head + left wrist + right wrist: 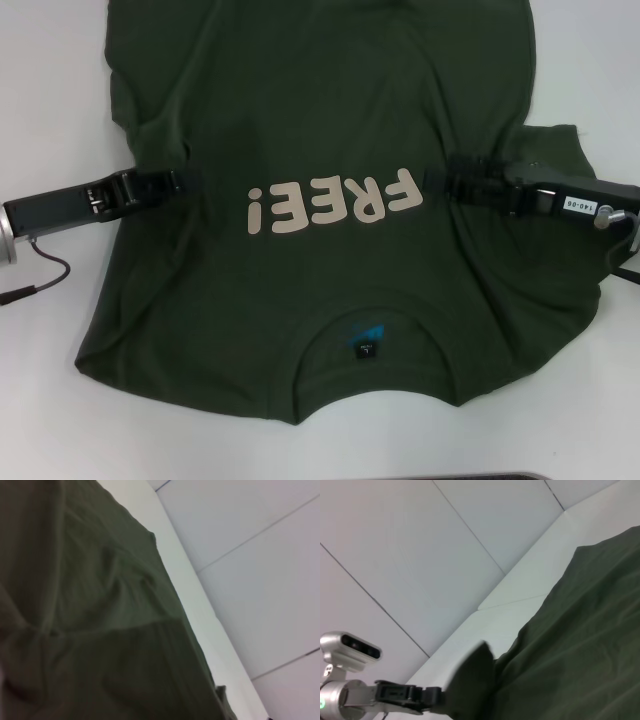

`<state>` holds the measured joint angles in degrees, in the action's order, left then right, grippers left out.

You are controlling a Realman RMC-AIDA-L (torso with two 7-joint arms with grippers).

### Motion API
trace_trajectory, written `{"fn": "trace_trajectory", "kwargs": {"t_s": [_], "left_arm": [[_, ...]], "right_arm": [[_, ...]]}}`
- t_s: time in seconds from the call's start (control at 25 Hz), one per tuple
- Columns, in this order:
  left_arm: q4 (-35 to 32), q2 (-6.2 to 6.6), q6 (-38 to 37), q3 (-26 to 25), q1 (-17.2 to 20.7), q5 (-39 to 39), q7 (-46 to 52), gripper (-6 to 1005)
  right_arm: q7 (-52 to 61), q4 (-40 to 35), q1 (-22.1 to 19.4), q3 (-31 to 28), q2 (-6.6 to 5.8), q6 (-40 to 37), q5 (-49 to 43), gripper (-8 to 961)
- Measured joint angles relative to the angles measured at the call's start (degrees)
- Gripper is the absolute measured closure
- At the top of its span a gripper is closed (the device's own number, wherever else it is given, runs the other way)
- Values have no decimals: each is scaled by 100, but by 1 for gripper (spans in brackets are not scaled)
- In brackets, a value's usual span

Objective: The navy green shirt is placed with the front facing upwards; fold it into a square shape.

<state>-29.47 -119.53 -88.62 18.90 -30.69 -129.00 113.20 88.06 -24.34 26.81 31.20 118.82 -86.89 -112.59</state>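
The white table (50,90) is carrying the green shirt (330,110), which is lying face up across most of it, collar (365,330) toward the near edge and the pale "FREE!" print (333,203) across the middle. The left gripper (185,183) is reaching in from the left at print level, its tips lying in bunched cloth at the shirt's side. The right gripper (440,183) is doing likewise from the right. The left pincer is nearly closed, but whether the right one is open, closed, or pinching the fabric cannot be told.
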Motion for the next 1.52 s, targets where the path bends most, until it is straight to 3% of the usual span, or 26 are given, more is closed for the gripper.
{"fn": "trace_trajectory", "kwargs": {"t_s": [0.08,0.36,0.88,1.32,1.52], "left_arm": [[14,0,128,3,-2,-2,111,839],[87,0,225,9,-8,16,149,627],[-128,48,220,125,115,295,-445,181],[-250,27,704,450,110,288,-1012,175],[-238,-22,1045,883,104,288,-1052,175]], "right_arm": [[0,0,-15,0,-1,-43,0,71],[0,0,-53,0,-8,-105,0,71],[23,-59,-53,-19,-37,-107,0,72],[85,-62,-53,-151,-73,-200,0,71],[110,-61,-58,-194,-80,-215,0,71]]}}
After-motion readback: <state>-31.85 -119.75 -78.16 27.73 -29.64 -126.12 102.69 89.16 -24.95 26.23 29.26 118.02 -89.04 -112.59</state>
